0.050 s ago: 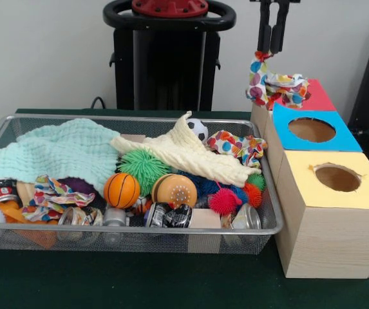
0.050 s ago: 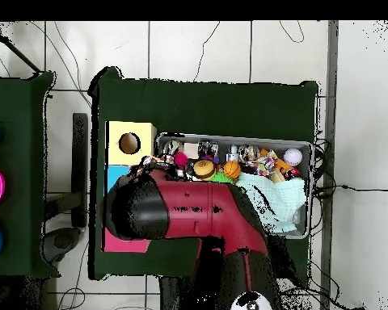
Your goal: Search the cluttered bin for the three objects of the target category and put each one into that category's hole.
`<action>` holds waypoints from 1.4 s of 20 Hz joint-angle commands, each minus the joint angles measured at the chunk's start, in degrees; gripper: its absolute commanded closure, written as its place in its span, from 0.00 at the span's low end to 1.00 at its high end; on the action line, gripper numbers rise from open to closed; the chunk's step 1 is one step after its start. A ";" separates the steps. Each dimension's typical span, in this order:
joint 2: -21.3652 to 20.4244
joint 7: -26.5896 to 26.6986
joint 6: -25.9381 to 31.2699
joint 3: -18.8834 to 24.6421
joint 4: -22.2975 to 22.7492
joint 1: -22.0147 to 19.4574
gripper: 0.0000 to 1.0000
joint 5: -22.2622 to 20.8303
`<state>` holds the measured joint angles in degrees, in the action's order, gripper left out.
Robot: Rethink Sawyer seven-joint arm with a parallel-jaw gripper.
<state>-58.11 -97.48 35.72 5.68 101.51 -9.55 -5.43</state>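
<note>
My gripper (image 1: 272, 51) hangs at the upper right of the front view, its two dark fingers (image 1: 264, 32) drawn close together and pinching the top of a polka-dot cloth (image 1: 275, 87). The cloth dangles crumpled beneath them, right above the red-topped section (image 1: 319, 96) of the wooden box, so its hole is hidden from me. Lower in the frame the blue-topped section (image 1: 339, 138) shows its round hole open, and the yellow-topped section (image 1: 364, 193) below that has a ragged-edged hole, also open.

The wire bin (image 1: 132, 230) fills the left and centre. A second polka-dot cloth (image 1: 239, 147) lies at its upper right corner, close to the box, and a third patterned one (image 1: 52, 192) sits at lower left. A mint green cloth (image 1: 58, 151) covers the upper left; a cream cloth (image 1: 184, 154) stretches across the middle. Below them are a small basketball (image 1: 121, 190), a green spiky ball (image 1: 144, 168), a pink spiky ball (image 1: 225, 201) and several tins along the bottom edge.

In the overhead view my red and black arm (image 2: 189, 211) crosses the middle of the frame and covers the gripper, so from there I cannot be sure of the grip.
</note>
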 commanded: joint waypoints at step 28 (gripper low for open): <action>10.16 -11.13 11.62 -2.96 -14.53 5.92 1.00 3.07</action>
<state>-51.68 -97.49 43.86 2.23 89.07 -3.25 -4.03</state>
